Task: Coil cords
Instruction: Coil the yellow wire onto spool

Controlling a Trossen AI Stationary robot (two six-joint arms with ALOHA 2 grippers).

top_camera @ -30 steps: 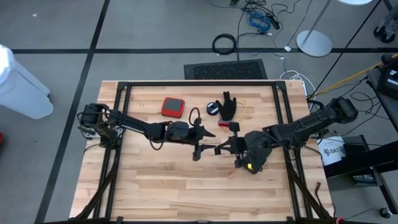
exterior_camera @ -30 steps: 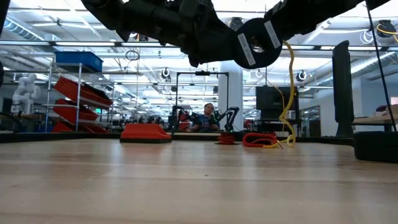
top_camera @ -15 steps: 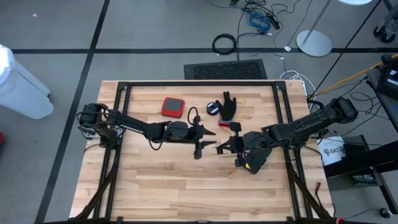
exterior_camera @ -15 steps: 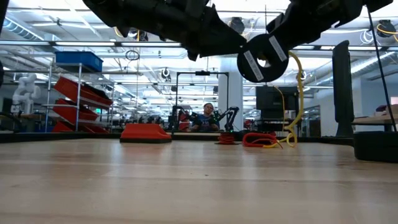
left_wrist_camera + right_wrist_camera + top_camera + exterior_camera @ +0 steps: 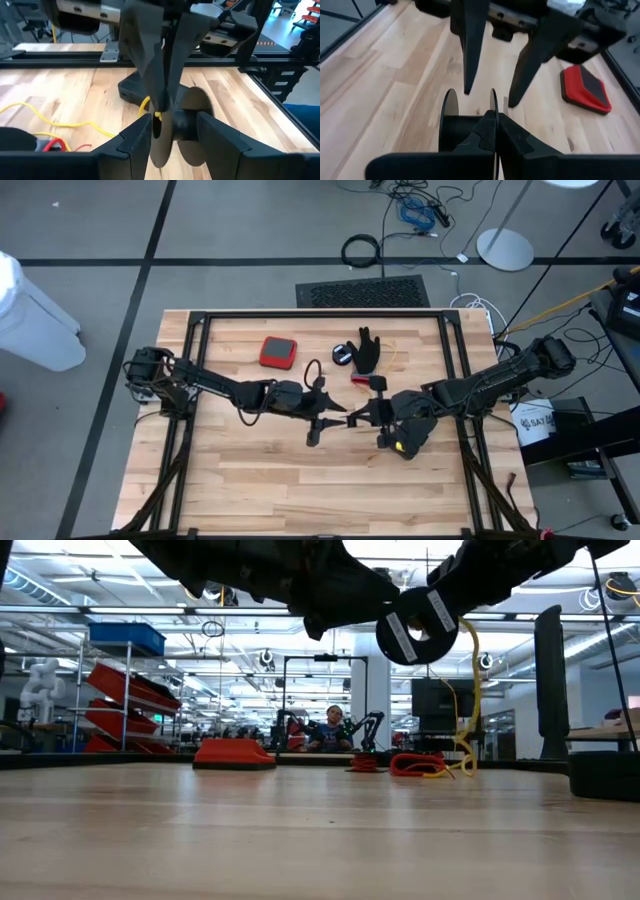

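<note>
Small round black reel [image 5: 417, 625] with thin yellow cord [image 5: 468, 690] dangling

Grey floor [image 5: 250, 220] w/ dark lines; red bins [image 5: 125, 690] on shelving; ceiling lights [image 5: 90, 575].

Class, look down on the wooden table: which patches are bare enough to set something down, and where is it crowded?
Bare: the near half of the wooden table and the far left corner beside the flat red pad. Crowded: the middle, where the left gripper and right gripper meet at a black reel, and the black glove behind them.
</note>
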